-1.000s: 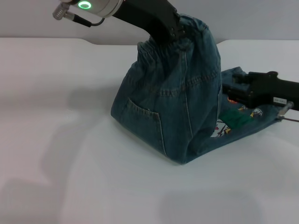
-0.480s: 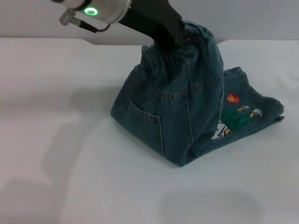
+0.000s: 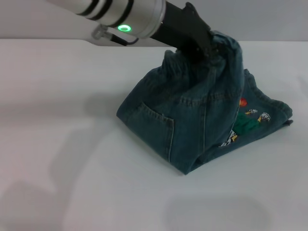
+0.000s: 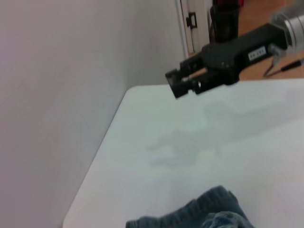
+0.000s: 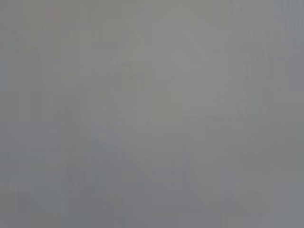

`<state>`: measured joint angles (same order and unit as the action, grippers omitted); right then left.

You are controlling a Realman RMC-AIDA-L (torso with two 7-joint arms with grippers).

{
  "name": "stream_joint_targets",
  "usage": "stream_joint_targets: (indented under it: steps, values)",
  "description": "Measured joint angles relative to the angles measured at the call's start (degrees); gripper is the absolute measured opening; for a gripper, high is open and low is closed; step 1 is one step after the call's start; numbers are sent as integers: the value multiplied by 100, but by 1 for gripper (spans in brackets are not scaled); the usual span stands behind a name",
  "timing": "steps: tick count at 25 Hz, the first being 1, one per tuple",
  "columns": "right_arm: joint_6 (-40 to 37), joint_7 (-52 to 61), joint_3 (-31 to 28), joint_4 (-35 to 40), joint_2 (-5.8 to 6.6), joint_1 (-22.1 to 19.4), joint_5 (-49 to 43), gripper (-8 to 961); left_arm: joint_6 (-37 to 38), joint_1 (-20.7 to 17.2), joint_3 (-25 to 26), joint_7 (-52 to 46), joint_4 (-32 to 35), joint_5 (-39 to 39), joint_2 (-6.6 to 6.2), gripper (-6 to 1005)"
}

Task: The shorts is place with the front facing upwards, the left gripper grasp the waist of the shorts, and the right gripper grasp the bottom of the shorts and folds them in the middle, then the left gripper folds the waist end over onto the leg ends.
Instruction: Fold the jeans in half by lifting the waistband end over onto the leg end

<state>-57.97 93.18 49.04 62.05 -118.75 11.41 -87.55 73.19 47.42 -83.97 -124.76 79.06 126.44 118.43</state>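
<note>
The white bench [image 3: 57, 144] fills most of the head view, and on its right half sit the long blue denim shorts [image 3: 187, 120], already doubled lengthwise and now raised into a tent: the gathered, ruffled elastic waist of the shorts [image 3: 211, 53] is lifted off the surface, while the fold and a stitched pocket [image 3: 156, 127] rest on the bench. Beyond and to the right lie the hemmed denim leg ends [image 3: 272, 113], flat on the bench, with the colourful cartoon patch [image 3: 245, 122] half covered by the hanging cloth. The left gripper [image 3: 204, 45], black jaws on a black arm with a silver wrist and a green glowing ring [image 3: 124, 28], is clenched on the waistband at its top and carries it above the leg ends. The denim looks soft but fairly weighty: it drapes in heavy creases and sags from the single hold, so I judge it will swing and slump rather than lie flat by itself; the bunched elastic band gives the firmest, least slippery place to hold, better than the smooth leg cloth. The fingertips themselves are buried in the ruffles, so how deep the grip goes cannot be made out. The right gripper [image 4: 183, 80] appears only in the left wrist view, held off above the far bench, well apart from the shorts; its fingers are partly open. The right wrist view shows only a featureless grey.
</note>
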Motion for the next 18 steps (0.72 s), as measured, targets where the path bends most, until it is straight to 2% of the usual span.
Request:
stream_joint_targets:
  steps: [7,18]
  values:
    - [-8,-4,-24,-33,5,4,2,457,-604,65,-364,53,-412,-204,14,69]
    - [-13,-8,-34,-110,1,24,1,458,-917,68,-391,58,-619,-461,13,70]
